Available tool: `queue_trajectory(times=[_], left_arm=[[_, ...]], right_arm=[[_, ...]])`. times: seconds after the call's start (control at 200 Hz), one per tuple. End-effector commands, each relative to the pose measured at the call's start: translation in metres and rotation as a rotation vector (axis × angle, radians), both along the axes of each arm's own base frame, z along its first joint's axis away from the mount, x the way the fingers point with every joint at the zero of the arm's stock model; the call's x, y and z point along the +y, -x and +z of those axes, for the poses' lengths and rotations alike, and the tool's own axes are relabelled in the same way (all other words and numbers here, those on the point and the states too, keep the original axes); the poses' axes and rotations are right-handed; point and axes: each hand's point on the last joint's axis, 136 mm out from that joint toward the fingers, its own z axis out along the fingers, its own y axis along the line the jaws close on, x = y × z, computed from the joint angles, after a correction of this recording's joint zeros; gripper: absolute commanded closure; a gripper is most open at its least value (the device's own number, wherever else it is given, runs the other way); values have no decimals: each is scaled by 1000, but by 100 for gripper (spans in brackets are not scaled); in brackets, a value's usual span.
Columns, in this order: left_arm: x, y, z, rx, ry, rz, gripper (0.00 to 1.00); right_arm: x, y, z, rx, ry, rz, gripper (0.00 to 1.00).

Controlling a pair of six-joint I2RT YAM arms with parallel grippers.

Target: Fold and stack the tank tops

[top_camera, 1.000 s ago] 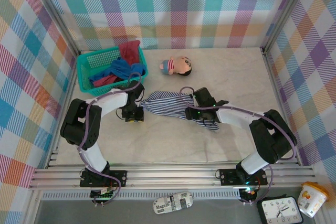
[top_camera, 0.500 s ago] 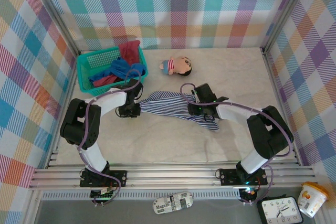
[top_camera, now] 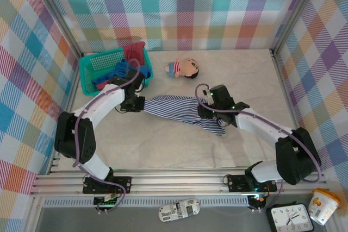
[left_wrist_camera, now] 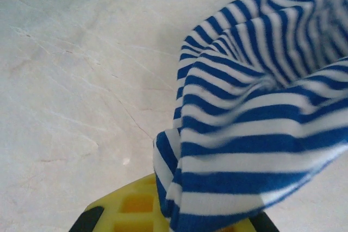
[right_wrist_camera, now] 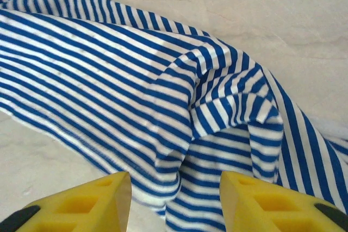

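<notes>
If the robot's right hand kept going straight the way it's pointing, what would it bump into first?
The striped tank top. In the wrist view the right hand is open, and a bunched fold of that cloth lies right ahead of it, in line with the gap. How near is hard to tell.

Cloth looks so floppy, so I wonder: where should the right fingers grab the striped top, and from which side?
Probably the raised fold of the striped top, from above: it stands up off the table between the open right fingers.
</notes>
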Motion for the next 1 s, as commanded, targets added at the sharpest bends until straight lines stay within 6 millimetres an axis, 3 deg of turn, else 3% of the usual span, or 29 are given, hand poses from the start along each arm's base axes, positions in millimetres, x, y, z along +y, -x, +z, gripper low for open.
queue_trajectory(times=[0.0,0.18,0.325,0.6,0.75,0.995], left_arm=[[-7,22,24,54,65,-30,100],[-14,22,54,18,104,-40,100],[-24,22,72,-4,158,-55,100],[-29,21,76,-7,176,-70,100],[-29,23,70,5,177,-71,100],[-29,27,64,26,166,-85,100]], right_arm=[[15,27,-22,100,-37,52,53],[27,34,-51,158,-15,103,52],[36,23,-57,137,-25,101,50],[54,-11,-54,78,-15,112,54],[55,-17,-54,71,-1,104,59],[56,-25,-45,45,7,100,58]])
